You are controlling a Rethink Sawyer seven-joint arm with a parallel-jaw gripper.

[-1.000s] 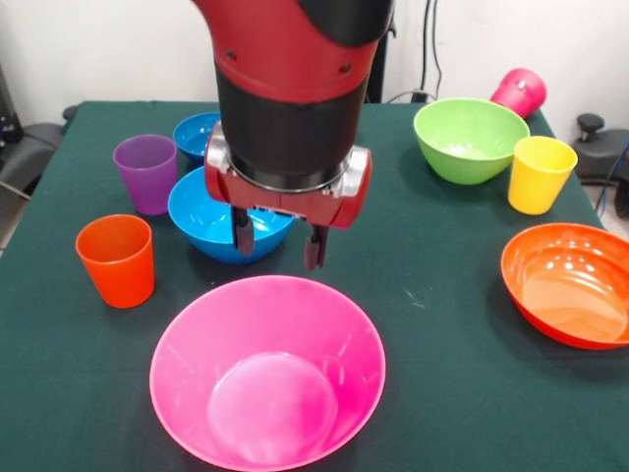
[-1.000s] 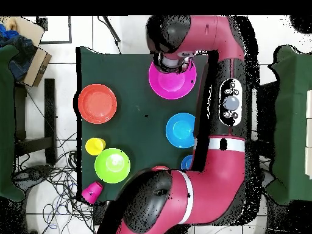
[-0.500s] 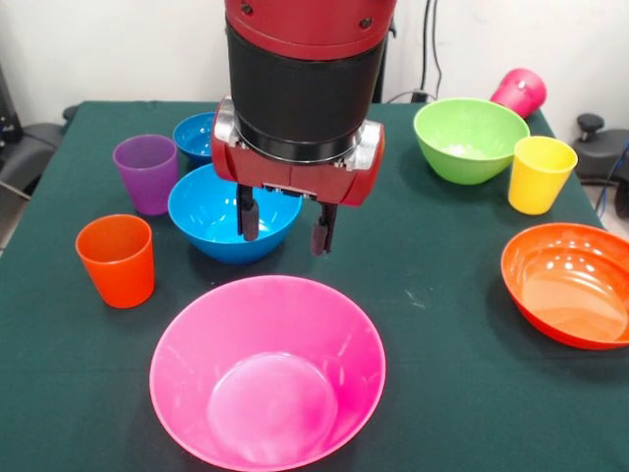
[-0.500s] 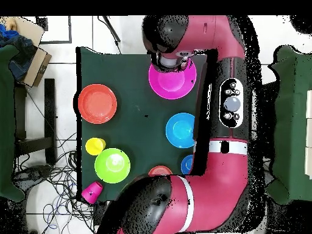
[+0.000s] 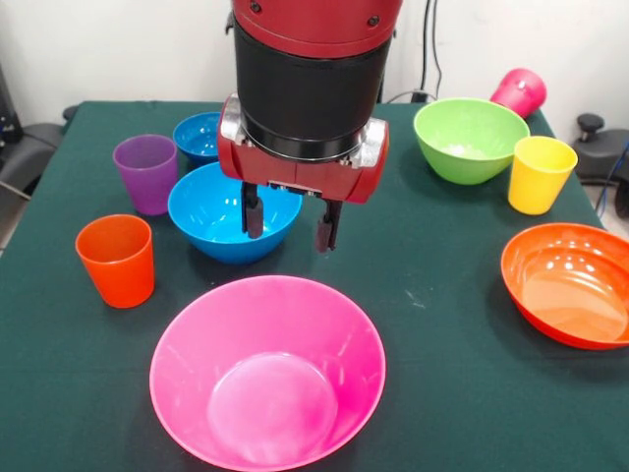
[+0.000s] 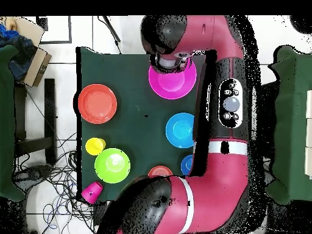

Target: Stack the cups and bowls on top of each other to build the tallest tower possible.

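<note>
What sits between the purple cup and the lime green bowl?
In the front view, the small blue bowl and the arm stand between purple cup and lime green bowl.

Large orange bowl [image 5: 570, 283] cut by right edge, small blue bowl [image 5: 200, 137] partly behind arm, small orange bowl [image 6: 159, 171] half under arm overhead

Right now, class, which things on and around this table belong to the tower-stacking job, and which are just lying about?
For the job: pink bowl, big orange bowl, green bowl, two blue bowls, orange cup, purple cup, yellow cup, magenta cup, open hand.

Lying about: cardboard box, floor cables.
</note>
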